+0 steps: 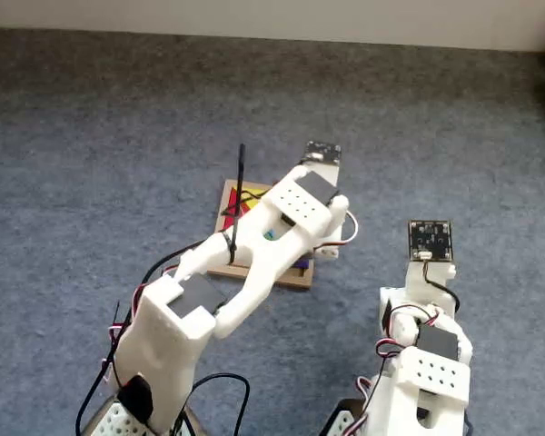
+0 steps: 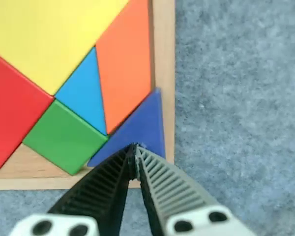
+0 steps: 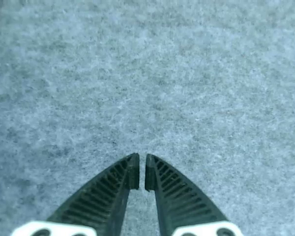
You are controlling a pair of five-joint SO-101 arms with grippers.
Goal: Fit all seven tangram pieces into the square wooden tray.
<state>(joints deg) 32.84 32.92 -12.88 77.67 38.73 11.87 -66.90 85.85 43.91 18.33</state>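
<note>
The square wooden tray (image 2: pixel 163 44) holds a yellow triangle (image 2: pixel 54 34), a red triangle (image 2: pixel 10 108), a light blue triangle (image 2: pixel 83 96), a green square (image 2: pixel 64 137) and an orange parallelogram (image 2: pixel 125 64). A dark blue triangle (image 2: pixel 145 125) lies in the corner with one tip over the tray's rim. My left gripper (image 2: pixel 134 148) is shut, its tips resting on the dark blue triangle's edge. In the high view the left arm (image 1: pixel 272 236) covers most of the tray (image 1: pixel 225 195). My right gripper (image 3: pixel 138 169) hovers slightly open over bare carpet with nothing in it.
Grey-blue carpet (image 1: pixel 118 136) surrounds the tray on all sides. The right arm (image 1: pixel 431 300) stands to the right of the tray, apart from it. A strip of bare tray floor (image 2: pixel 19 164) shows beside the green square.
</note>
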